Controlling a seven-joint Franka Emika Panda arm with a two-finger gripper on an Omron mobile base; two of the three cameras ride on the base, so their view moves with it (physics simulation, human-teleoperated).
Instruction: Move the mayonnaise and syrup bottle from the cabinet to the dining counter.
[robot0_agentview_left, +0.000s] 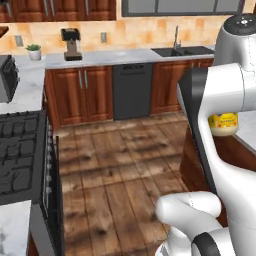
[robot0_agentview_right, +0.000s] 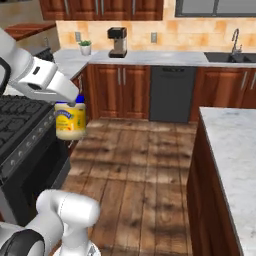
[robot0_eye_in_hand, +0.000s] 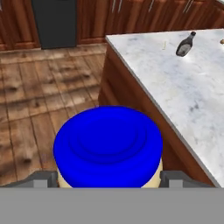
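I am watching a rendered kitchen through three cameras. My gripper (robot0_eye_in_hand: 109, 177) is closed around the mayonnaise (robot0_agentview_right: 70, 121), a squat cream jar with a yellow-and-blue label and a blue lid. In the hand view the lid sits directly ahead of the gripper, and a grey finger (robot0_eye_in_hand: 173, 178) presses in at each side of the jar. In the right base view the jar hangs in the air just under the white arm, above the wooden floor (robot0_agentview_right: 130, 165), touching nothing else. In the left base view its label shows beside the arm.

Ahead of the gripper and to its right in the hand view lies the dining counter (robot0_eye_in_hand: 183, 87), its white-grey marble top on a dark wood base. The jar is not over it; it hangs beside the near edge. Far beyond the gripper, toward the counter's distant end, the syrup bottle (robot0_eye_in_hand: 185, 44) rests on the marble, dark brown with a black cap; I cannot tell if it stands or lies.

Well behind the jar in the base views are a dark dishwasher (robot0_agentview_right: 172, 93), a coffee maker (robot0_agentview_right: 117, 42) and a sink (robot0_agentview_left: 184, 50).
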